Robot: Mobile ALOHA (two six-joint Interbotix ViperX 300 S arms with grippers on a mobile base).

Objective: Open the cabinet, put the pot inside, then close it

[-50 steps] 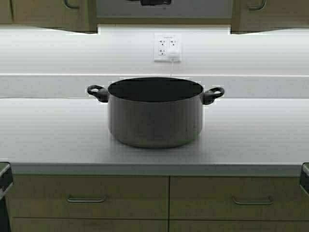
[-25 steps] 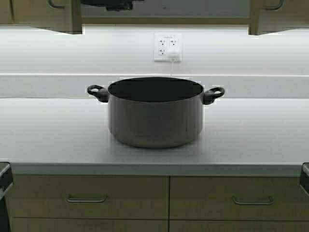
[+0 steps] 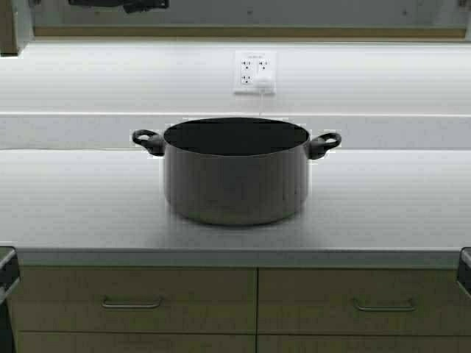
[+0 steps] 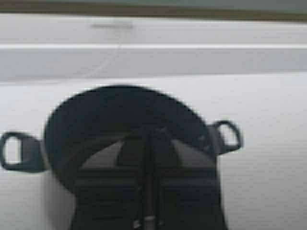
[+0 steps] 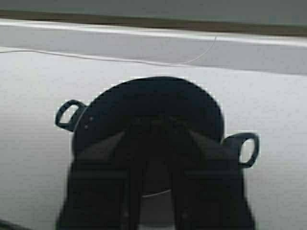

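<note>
The grey pot (image 3: 235, 184) stands lidless in the middle of the white counter (image 3: 73, 206), a black loop handle on each side. Along the top edge I see the cabinet (image 3: 250, 31) from below, with its left door (image 3: 9, 29) swung out to the side. A dark part of an arm (image 3: 118, 4) shows at that top edge. In the left wrist view my left gripper (image 4: 147, 132) hangs high over the pot (image 4: 96, 115), fingers slightly apart. My right gripper (image 5: 156, 124) also hangs above the pot (image 5: 153, 96), with a gap between its fingers.
A white wall socket (image 3: 255, 72) with a plugged-in cable sits on the backsplash behind the pot. Under the counter are two drawers with horizontal handles (image 3: 132, 302) (image 3: 383, 304). Counter stretches bare on both sides of the pot.
Both cabinet doors have swung further apart, out toward the picture's sides. The dark arm part at the top edge has moved left. The pot has not moved.
</note>
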